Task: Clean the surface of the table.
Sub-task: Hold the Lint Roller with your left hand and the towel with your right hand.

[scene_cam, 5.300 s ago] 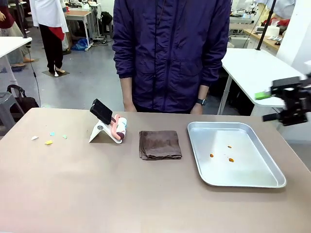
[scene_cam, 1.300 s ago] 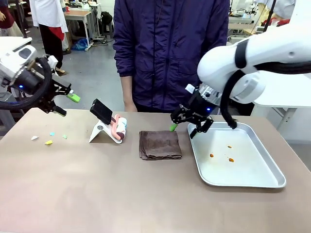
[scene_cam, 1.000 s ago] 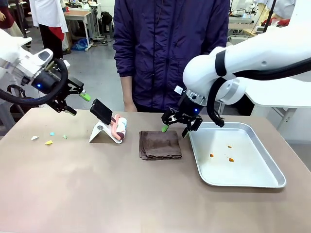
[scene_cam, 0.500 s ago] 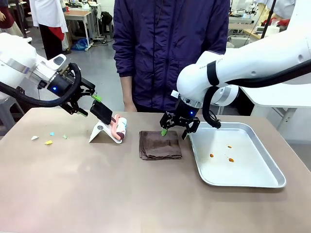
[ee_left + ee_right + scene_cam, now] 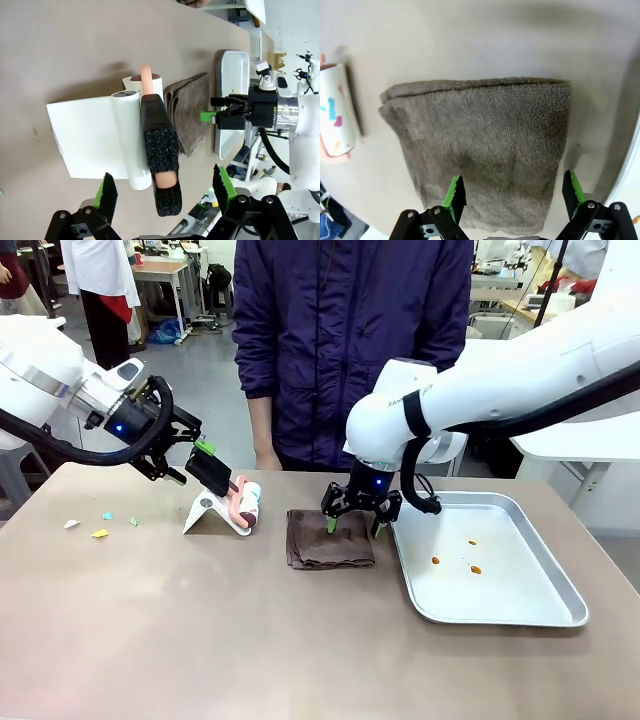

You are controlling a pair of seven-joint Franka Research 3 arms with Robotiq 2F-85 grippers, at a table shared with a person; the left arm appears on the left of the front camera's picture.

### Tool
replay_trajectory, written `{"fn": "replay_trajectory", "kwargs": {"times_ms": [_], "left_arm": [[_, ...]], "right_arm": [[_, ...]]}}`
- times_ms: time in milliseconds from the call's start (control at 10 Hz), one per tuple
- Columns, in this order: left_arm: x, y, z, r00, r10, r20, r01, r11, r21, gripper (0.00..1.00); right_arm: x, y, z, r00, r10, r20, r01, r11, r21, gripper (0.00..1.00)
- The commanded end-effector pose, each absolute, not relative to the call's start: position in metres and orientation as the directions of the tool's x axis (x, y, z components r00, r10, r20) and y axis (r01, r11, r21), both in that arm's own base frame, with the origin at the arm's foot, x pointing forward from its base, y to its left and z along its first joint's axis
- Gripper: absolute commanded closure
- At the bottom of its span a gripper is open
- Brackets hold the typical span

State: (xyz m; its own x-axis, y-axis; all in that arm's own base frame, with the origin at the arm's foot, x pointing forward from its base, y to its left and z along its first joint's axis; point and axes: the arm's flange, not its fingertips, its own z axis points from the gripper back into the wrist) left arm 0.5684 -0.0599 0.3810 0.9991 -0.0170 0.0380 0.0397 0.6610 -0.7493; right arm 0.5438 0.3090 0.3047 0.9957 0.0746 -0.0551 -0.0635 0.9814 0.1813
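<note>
Front view: the table [image 5: 250,640], brownish-tan, was seen spanning the whole foreground, with a person in a dark jacket [image 5: 350,350] standing at its far edge. A folded brown cloth [image 5: 325,548] was noted near the table's middle, a silver tray [image 5: 520,612] with small orange spots to its right, and a lint roller [image 5: 246,506] propped on a white stand [image 5: 204,513] to its left. Coloured paper scraps [image 5: 100,533] were recorded near the table's left end. The left gripper [image 5: 190,462] was held beside the roller's black handle with its fingers spread. The right gripper [image 5: 355,527] was held low over the cloth's far right part, fingers spread; contact with the cloth could not be told. Left wrist view: the green-padded fingers were seen wide apart on either side of the handle's end, apart from it; the cloth, the tray and the right gripper were seen beyond the roller. Right wrist view: the two fingers were seen spread above the cloth, nothing pinched, with the roller's sheet at the picture's left edge.
</note>
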Motion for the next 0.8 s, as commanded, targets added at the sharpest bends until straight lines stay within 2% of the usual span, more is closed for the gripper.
{"fn": "replay_trajectory", "kwargs": {"times_ms": [0, 400, 500, 600, 700], "left_arm": [[0.569, -0.063, 0.376, 0.998, -0.028, 0.051, 0.057, 0.644, -0.763, 0.00], [0.569, -0.069, 0.377, 0.998, -0.029, 0.050, 0.057, 0.642, -0.764, 0.00], [0.570, -0.070, 0.376, 0.999, -0.027, 0.045, 0.052, 0.640, -0.767, 0.03], [0.570, -0.072, 0.375, 0.997, -0.015, 0.073, 0.066, 0.638, -0.767, 0.55], [0.569, -0.073, 0.375, 0.997, -0.020, 0.076, 0.070, 0.647, -0.759, 0.63]], "right_arm": [[0.556, 0.322, 0.309, 0.997, 0.007, -0.077, 0.001, 0.996, 0.092, 0.00], [0.559, 0.327, 0.305, 0.996, -0.012, -0.091, 0.020, 0.996, 0.088, 0.00], [0.559, 0.327, 0.303, 0.994, -0.025, -0.103, 0.033, 0.997, 0.076, 0.00], [0.558, 0.327, 0.301, 0.993, 0.006, -0.114, 0.001, 0.998, 0.055, 0.16], [0.558, 0.329, 0.302, 0.992, 0.015, -0.123, -0.006, 0.997, 0.071, 0.58]]}}
